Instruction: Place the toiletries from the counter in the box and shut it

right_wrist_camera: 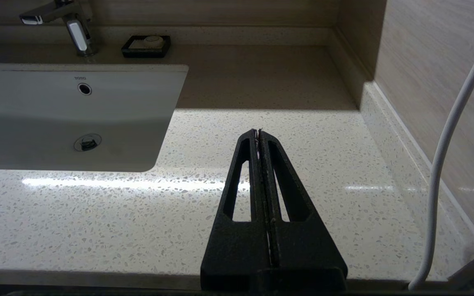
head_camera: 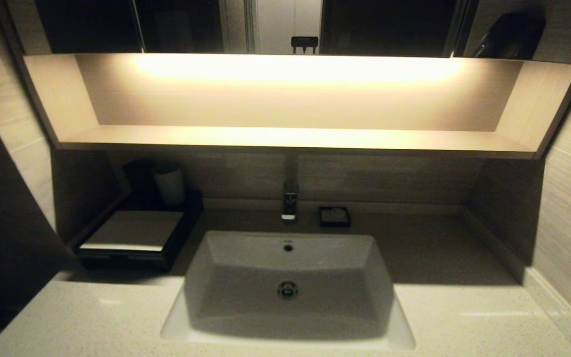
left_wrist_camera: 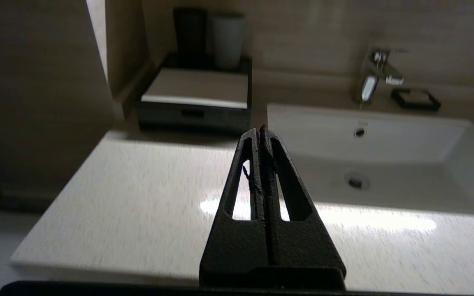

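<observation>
With no toiletries in sight, the box (head_camera: 132, 233) stood shut at the tabletop's (head_camera: 464, 317) back left, so both pincers, left (left_wrist_camera: 261, 132) and right (right_wrist_camera: 258, 131), pressed together, empty, could best withdraw gently.

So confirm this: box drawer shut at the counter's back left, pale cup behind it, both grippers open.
One thing is wrong: the left gripper and right gripper are shut, as both wrist views show. The box, its drawer, the counter and the cup are as stated.

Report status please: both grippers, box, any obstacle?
Left gripper and right gripper shut, empty, over counter. Box drawer closed. No toiletries visible. Nothing blocking.
</observation>
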Motion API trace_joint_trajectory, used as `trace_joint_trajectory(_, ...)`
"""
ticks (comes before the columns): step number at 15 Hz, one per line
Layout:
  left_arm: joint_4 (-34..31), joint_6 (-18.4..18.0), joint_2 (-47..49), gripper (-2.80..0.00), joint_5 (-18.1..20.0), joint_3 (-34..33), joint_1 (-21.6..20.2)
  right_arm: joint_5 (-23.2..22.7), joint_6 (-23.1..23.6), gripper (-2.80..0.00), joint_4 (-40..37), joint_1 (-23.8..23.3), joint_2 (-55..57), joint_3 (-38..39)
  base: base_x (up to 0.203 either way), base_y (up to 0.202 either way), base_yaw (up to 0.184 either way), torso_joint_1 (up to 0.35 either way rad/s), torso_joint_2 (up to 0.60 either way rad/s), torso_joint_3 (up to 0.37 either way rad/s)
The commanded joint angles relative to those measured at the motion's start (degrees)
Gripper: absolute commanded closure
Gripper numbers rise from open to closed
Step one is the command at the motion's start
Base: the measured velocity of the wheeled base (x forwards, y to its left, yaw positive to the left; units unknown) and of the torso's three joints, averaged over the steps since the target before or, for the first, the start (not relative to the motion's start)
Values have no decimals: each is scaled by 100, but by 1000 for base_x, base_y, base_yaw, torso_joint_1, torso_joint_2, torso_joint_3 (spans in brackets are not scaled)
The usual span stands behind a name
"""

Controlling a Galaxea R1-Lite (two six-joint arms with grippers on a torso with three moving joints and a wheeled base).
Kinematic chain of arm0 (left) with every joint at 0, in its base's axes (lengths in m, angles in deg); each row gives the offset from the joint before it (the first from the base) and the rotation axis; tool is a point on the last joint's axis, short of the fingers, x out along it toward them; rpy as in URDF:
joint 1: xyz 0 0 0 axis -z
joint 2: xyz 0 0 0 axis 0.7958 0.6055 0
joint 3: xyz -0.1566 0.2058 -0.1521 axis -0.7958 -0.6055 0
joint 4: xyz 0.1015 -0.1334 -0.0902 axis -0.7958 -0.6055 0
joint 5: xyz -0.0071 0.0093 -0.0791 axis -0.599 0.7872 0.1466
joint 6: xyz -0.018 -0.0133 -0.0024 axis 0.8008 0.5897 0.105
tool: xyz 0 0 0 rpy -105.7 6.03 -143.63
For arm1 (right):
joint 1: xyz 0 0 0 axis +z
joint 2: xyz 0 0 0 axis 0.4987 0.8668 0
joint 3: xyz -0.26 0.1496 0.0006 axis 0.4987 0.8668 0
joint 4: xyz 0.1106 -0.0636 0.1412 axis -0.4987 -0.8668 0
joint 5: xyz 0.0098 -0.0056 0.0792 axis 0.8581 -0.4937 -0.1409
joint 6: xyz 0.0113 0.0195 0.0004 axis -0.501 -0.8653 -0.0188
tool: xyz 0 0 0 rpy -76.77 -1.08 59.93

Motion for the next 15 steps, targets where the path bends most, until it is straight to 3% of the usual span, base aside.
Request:
trace_joint_trajectory(1, 672, -41, -16, 0, 3, -510, 0, -2, 1, 0, -1, 0, 0, 1, 0, 0, 0, 0, 0, 0)
trace_joint_trajectory(7, 1222, -165, -25, 0, -5, -1053, 0, -2, 1, 0, -1, 0, 0, 1, 0, 0, 0, 0, 0, 0)
trace_joint_trajectory(15, 625, -228, -51, 0, -100, -1053, 0, -2, 1, 0, -1, 0, 0, 1, 0, 0, 0, 0, 0, 0)
